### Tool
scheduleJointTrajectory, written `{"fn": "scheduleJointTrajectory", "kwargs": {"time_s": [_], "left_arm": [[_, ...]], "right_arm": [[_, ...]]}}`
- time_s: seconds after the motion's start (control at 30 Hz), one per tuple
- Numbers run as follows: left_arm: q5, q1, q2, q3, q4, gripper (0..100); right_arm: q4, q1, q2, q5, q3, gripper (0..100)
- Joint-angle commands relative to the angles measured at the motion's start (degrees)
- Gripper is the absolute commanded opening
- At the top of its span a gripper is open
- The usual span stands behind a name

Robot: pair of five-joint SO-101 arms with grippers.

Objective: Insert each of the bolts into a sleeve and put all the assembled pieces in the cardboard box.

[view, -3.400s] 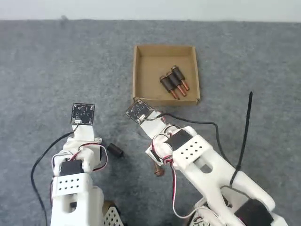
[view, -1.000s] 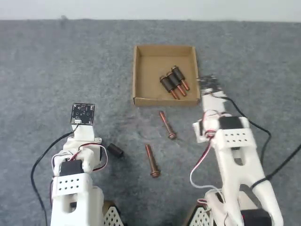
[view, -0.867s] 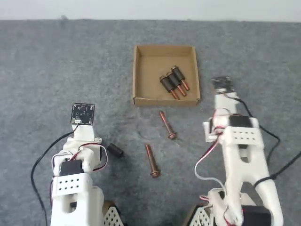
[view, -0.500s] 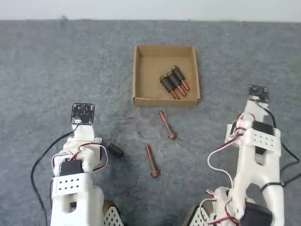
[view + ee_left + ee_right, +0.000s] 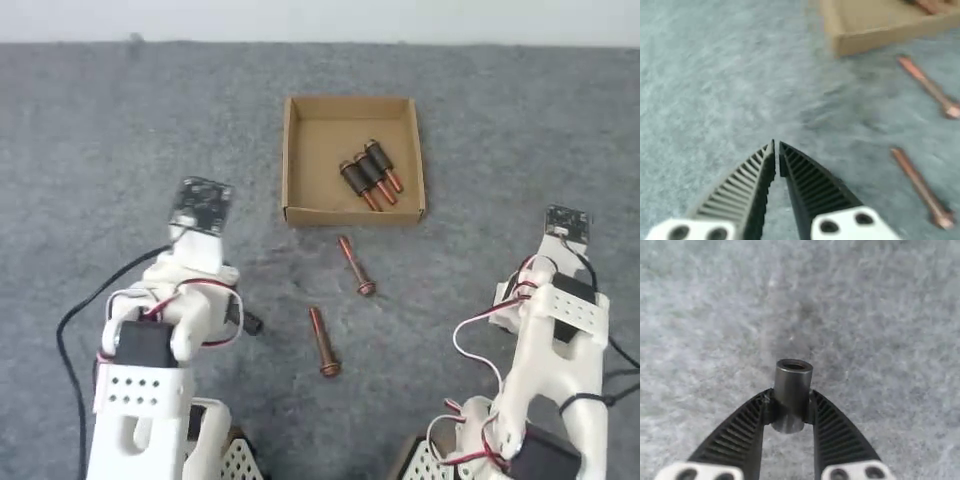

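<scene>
The cardboard box (image 5: 288,160) holds three assembled pieces (image 5: 371,173). Two copper bolts lie loose on the grey carpet in front of it, one nearer the box (image 5: 355,265) and one nearer the arms (image 5: 322,341). A black sleeve (image 5: 250,323) lies partly hidden beside the left arm (image 5: 165,320). My left gripper (image 5: 776,146) is shut and empty above the carpet, with both bolts (image 5: 927,87) (image 5: 920,187) and the box wall (image 5: 880,37) beyond it. My right gripper (image 5: 789,400) is shut on another black sleeve (image 5: 793,382), held upright with its bore showing. The right arm (image 5: 550,310) is at the far right.
Grey carpet (image 5: 130,130) covers the whole table, with a pale wall strip along the far edge. Cables trail from both arms near the front edge. Bare carpet lies left of the box and between the two arms around the bolts.
The right arm has swung from in front of the box out to the far right, uncovering both bolts. In the last half second the left arm has moved forward and turned toward the middle.
</scene>
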Motion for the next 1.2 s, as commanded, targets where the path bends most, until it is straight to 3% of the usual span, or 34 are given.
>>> {"fn": "scheduleJointTrajectory", "kwargs": {"time_s": [0.0,0.27,0.5,0.67,0.8,0.97,1.17], "left_arm": [[-0.5,7.0,-0.1,-7.6,4.4,1],[-2.7,15.6,22.9,-17.6,4.8,2],[-25.2,22.5,37.3,-17.5,-9.0,5],[-25.9,25.6,41.3,-13.8,-19.1,5],[-32.7,28.0,44.0,-13.5,-22.8,5],[-33.0,28.8,49.9,-16.5,-30.3,5],[-33.0,28.5,63.3,-26.2,-31.4,5]], "right_arm": [[-1.6,2.2,-0.4,1.0,-0.3,0.7],[-1.8,2.6,-0.8,2.6,0.8,0.7],[-1.9,2.6,-0.9,2.8,0.9,0.7],[-1.9,2.6,-0.9,2.9,0.9,0.7],[-1.9,2.6,-0.9,2.9,0.9,0.7],[-1.9,2.6,-0.9,2.9,0.9,0.7],[-2.9,2.4,-0.6,3.0,0.9,0.7]]}}
